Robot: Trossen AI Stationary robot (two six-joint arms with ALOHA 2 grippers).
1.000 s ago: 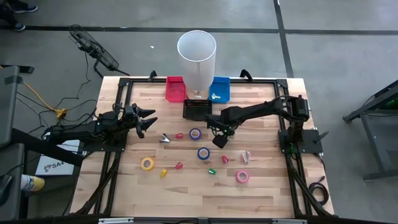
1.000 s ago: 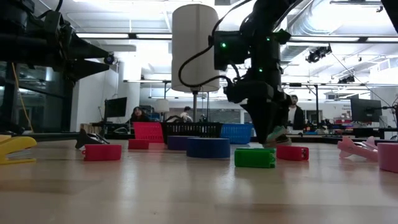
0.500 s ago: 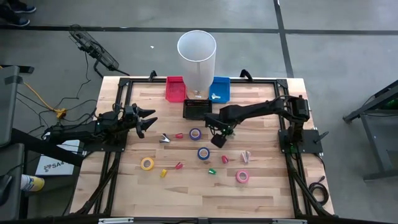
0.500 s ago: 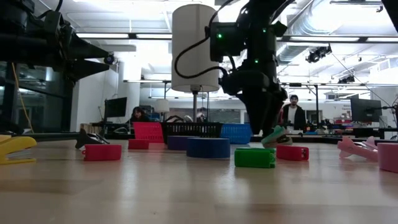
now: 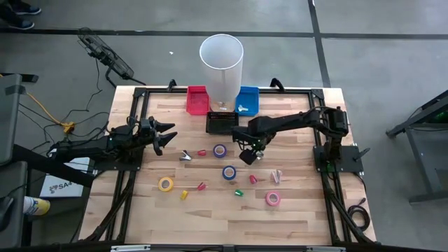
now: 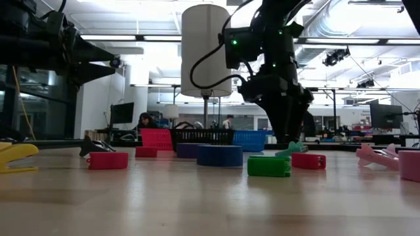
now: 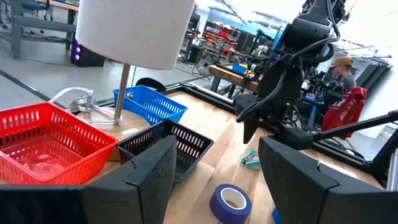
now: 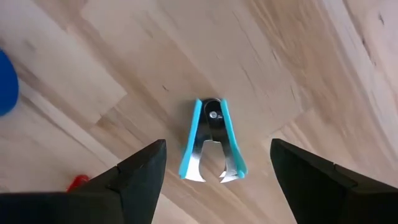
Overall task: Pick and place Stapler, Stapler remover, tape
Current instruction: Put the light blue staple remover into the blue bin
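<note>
Teal stapler remover [image 8: 211, 140] is seen flat on the table [image 5: 294, 210], metal claws spread, directly under the right tool [image 5: 246, 155], between its two dark fingers [image 8: 140, 171] but untouched by them. Right tool is released, fingers wide apart, nothing gripped. In the low view the remover [image 6: 289, 149] shows just beside a red stapler [image 6: 308, 160].

Tape rolls are spread over the mid table: blue/purple with pale centre [image 5: 220, 150], blue [image 5: 229, 172], yellow [image 5: 166, 184], pink [image 5: 272, 199]. All rings, lying flat. Small plastic staplers are scattered between them: red [image 5: 201, 152], red [image 5: 253, 179], green [image 5: 238, 192], yellow [image 5: 184, 194].

Left tool [image 5: 165, 136] is held over the table's left side, well apart from the items, also released, empty.

Table top: pale wood planks, visible grain, black metal frame around the edge. At the far edge three mesh baskets are lined up: red [image 5: 197, 99], black [image 5: 221, 123], blue [image 5: 247, 100]. A tall white cylinder [image 5: 221, 61] on a thin post is set behind them.

Room: grey concrete floor, cables left of the table, open workshop with benches, monitors and people visible in the background of the low view.
</note>
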